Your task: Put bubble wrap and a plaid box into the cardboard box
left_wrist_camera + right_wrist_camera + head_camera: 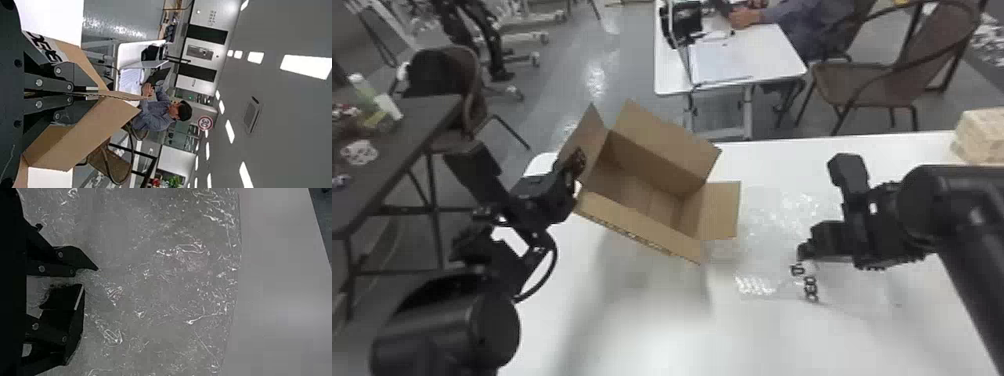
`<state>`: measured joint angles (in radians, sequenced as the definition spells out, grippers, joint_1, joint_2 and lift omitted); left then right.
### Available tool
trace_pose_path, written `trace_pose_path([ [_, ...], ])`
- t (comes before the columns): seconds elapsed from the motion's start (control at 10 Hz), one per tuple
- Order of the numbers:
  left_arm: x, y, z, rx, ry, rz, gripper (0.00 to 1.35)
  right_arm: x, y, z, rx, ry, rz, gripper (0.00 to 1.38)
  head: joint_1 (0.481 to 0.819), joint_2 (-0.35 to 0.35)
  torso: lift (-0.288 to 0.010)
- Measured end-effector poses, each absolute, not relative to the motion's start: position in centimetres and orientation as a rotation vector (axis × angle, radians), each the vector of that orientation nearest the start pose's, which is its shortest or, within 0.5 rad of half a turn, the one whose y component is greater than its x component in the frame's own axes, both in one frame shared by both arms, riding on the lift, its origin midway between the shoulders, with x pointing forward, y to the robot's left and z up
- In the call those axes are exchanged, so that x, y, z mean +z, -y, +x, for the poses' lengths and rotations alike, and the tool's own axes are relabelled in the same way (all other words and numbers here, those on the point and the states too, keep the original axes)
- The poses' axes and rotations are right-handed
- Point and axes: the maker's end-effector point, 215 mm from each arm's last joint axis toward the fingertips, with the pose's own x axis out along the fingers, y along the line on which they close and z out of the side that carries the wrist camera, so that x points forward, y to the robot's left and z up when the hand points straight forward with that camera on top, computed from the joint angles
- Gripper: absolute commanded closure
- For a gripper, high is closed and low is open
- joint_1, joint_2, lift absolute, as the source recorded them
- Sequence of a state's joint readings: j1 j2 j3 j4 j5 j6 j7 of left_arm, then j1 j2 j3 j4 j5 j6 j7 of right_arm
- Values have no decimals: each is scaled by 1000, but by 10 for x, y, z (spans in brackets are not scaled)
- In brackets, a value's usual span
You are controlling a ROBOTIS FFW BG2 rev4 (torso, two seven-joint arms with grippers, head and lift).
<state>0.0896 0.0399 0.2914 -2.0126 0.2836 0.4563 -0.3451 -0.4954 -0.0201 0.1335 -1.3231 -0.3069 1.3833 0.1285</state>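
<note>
The cardboard box (652, 200), flaps raised, stands tilted at the table's left side. My left gripper (578, 162) is shut on its left flap; in the left wrist view that gripper (92, 94) pinches the cardboard (113, 109) edge. Clear bubble wrap (782, 215) lies flat to the right of the box. Over its right part is my right gripper (800, 252). From the right wrist view, the right gripper (90, 278) has a gap between its fingers, with bubble wrap (168, 286) spread below and ahead of them. The plaid box (982, 135) sits at the back right.
The white table (652, 330) holds these things, and its far edge runs behind the boxes. Farther back are another white table (782, 50) and a brown chair (872, 82). A dark table (417, 125) stands to the left.
</note>
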Motion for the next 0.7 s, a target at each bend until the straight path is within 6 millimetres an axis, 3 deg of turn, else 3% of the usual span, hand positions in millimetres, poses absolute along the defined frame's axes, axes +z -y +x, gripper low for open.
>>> trace_pose_path([
  [0.4, -260, -297, 552, -169, -30, -218, 1220, -418, 85, 555, 447, -994, 194, 1111, 695, 206, -108],
  [0.7, -262, -299, 551, -166, -34, -222, 1220, -368, 92, 547, 482, -901, 192, 1111, 686, 205, -108],
])
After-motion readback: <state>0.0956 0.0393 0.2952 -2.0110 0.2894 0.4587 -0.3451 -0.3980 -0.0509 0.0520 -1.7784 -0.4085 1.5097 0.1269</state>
